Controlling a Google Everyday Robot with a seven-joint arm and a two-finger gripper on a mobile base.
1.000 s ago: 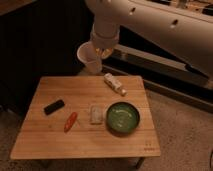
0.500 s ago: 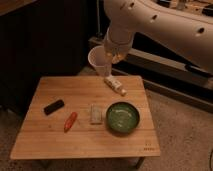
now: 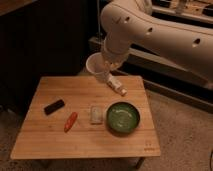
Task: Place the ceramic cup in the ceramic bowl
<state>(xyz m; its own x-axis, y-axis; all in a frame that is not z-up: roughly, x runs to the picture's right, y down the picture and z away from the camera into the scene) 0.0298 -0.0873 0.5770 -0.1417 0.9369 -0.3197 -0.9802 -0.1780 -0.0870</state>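
Just above centre of the frame, the ceramic cup (image 3: 95, 68), judged rigid, slippery and breakable, is clamped, seemingly at its rim, by the gripper (image 3: 106, 66), the ceramic bowl (image 3: 123, 118) lying lower right.

Thick, glossy white, rounded arm (image 3: 165, 37) with small dark holes; its pale gripper (image 3: 106, 69) hangs above the wooden table's (image 3: 50, 140) far edge.

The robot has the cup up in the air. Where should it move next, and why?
Probably carry the cup sideways and nearer the camera until it hangs over the bowl. The gripper is shut on the cup above the table's far edge, while the empty bowl sits at the near right, so lowering now would likely miss it.
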